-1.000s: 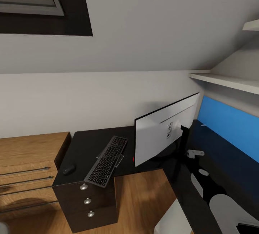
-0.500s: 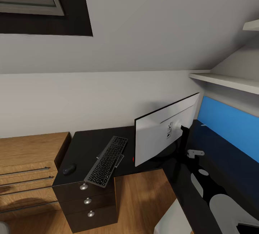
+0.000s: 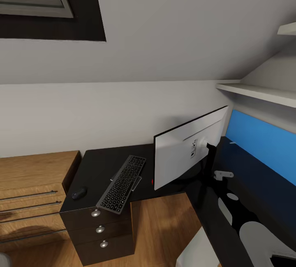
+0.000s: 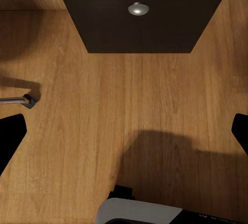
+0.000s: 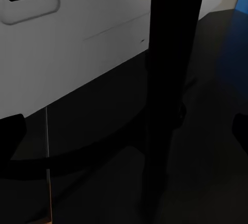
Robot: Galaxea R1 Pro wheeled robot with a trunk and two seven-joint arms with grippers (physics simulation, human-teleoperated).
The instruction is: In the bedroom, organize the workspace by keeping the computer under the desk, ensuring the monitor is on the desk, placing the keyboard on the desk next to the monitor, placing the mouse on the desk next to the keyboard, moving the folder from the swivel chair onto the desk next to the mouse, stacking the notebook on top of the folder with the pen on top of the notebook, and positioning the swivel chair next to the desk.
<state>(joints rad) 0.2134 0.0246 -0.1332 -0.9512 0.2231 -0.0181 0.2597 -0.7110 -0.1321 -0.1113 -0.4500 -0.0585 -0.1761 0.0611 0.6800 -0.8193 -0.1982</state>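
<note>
Counted items on glossy black L-shaped surface [image 3: 102, 164]: one monitor [image 3: 187, 150] standing white back outward, one keyboard [image 3: 122, 184] overhanging the front edge beside it, one mouse [image 3: 79, 193] near the corner. Three knobbed drawers [image 3: 100, 229] sit below. Wood floor, white walls. Both pincers' fingertips sit spread apart at wrist-view edges, gripping nothing.
</note>
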